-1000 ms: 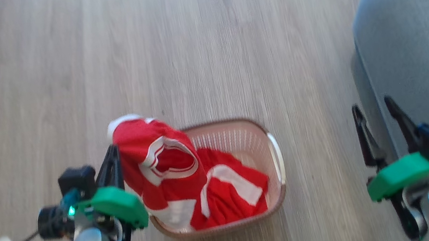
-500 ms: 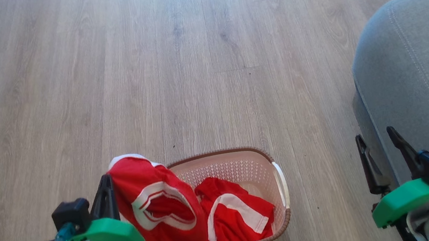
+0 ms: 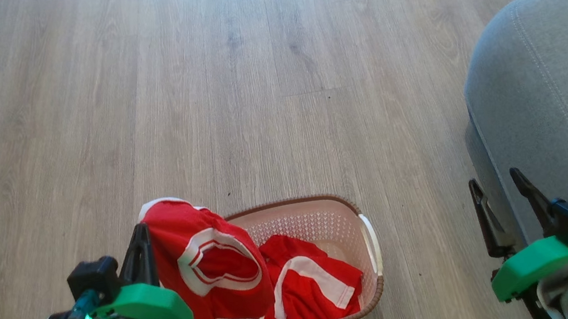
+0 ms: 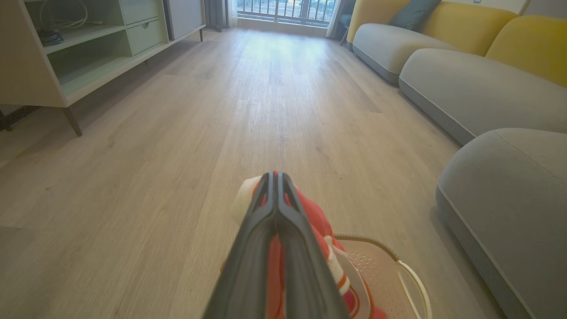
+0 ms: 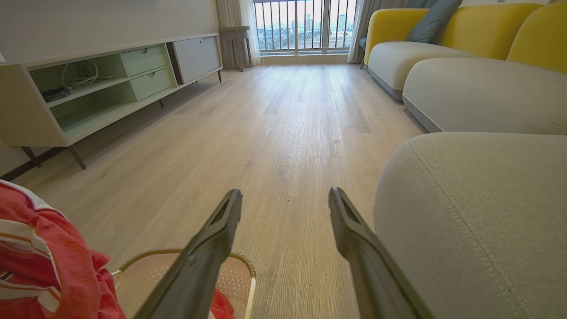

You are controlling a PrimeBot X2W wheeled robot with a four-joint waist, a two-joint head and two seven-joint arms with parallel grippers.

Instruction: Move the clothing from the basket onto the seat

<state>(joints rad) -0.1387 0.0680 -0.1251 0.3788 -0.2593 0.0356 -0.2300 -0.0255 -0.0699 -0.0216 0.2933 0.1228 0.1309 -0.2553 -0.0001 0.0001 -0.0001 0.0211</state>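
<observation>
Red cloth clamped in left jaws, shut tight on shirt (image 3: 203,261), white trim poking past tips. Shirt held up over basket (image 3: 304,221) left side, hem draped across near rim. Right jaws wide apart, empty, just beside seat (image 3: 560,84). Step in hand, my read: lift-out, then carry right. Go higher first so hem clears rim, else light basket may drag or tip. Swing over floor (image 3: 249,74), let go well onto seat top, not edge. Fabric soft, limp, white stripes. Second red piece (image 3: 308,285) crumpled on basket bottom.
</observation>
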